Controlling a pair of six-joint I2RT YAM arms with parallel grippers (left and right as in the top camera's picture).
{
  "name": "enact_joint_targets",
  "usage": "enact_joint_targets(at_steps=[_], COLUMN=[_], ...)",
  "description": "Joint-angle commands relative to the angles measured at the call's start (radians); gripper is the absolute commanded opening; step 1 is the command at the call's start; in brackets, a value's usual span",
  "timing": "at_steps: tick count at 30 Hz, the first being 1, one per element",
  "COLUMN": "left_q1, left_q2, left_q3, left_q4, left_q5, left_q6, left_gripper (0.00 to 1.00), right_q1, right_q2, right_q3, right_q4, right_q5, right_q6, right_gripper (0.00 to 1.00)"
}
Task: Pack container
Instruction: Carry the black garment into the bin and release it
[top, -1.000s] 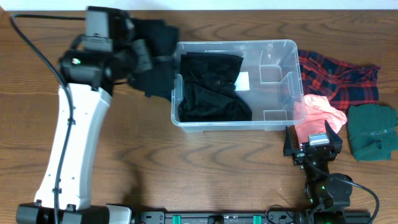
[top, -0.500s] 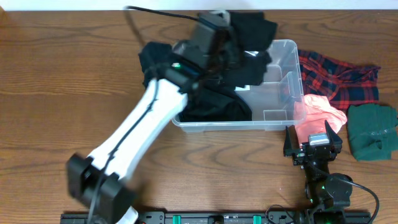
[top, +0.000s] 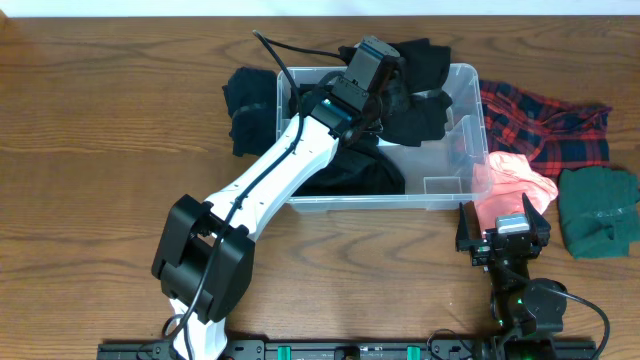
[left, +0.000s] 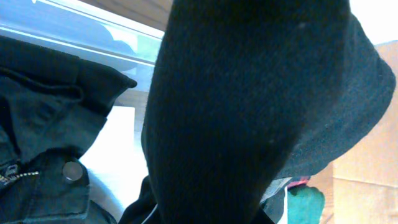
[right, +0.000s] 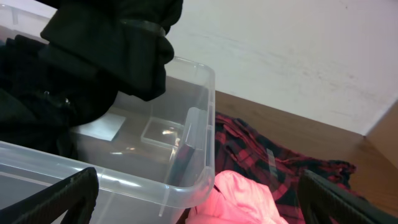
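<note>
Container (top: 440, 198) sits upper middle of the overhead shot on a brown wooden table (top: 100, 150), with a white wall (right: 298, 50) behind. The left gripper (top: 400, 92) is over the tub's back half, hanging onto a black garment (top: 420, 105) that hides its fingers. The right gripper (top: 503, 228) is spread wide with nothing in it, just off the tub's lower right corner beside a pink cloth (top: 515, 180).

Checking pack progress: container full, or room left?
Partly full. Black clothes cover the left half of the container; its right end shows bare clear floor. Another black garment hangs over its middle.
</note>
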Motion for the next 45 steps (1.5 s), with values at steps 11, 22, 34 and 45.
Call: enact_joint_targets(at_steps=[11,22,34,45], left_q1=[-0.039,-0.056,-0.062,-0.059], left_q2=[0.082,0.151,0.210,0.209], left_q3=[0.006,0.006,0.006,0.006], left_q4=[0.042,0.056,0.066,0.119], left_q5=[0.005,0.011,0.011,0.011], left_q6=[-0.085,-0.085,-0.085,-0.045], left_gripper=[0.06,0.06,0.06,0.79], right_q1=[-0.003,-0.003,-0.003,-0.003], right_q2=[-0.002,-0.002,-0.002,-0.002], right_q3=[-0.002,-0.002,-0.002,-0.002], right_q4=[-0.004,-0.003,-0.003,-0.003], right_q5=[0.003,0.003,0.003,0.003], right_q6=[-0.009,-0.009,-0.009,-0.009], right_gripper=[0.99,0.99,0.99,0.99])
